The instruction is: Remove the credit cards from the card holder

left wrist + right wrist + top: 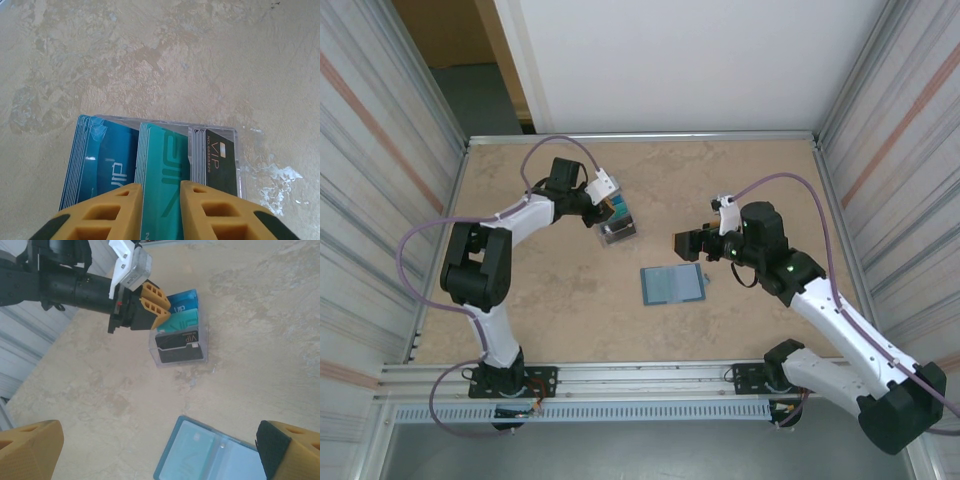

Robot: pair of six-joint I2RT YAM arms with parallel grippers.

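The card holder lies open and flat on the table, near the middle and a little to the right. It is on the near side of the clear box and just near-left of the right gripper. In the right wrist view a pale teal card shows through its left pocket. We cannot tell whether the right pocket holds one.

The right gripper hangs above the holder with its jaws spread wide and holds nothing. The left gripper is at the box, far and left of the holder and well apart from it. Its jaws stand a little way apart over the stacks of cards, and we see nothing pinched between them.

We judge the card to be light, stiff and slick, and so thin that it offers only an edge to take. We think the best hold is across its two faces at whatever edge peeps out of the pocket mouth, pulling along the pocket and not upward.

The holder looks soft and light, so it will likely slide or lift with the card. We would want the other gripper pressing on the far panel.
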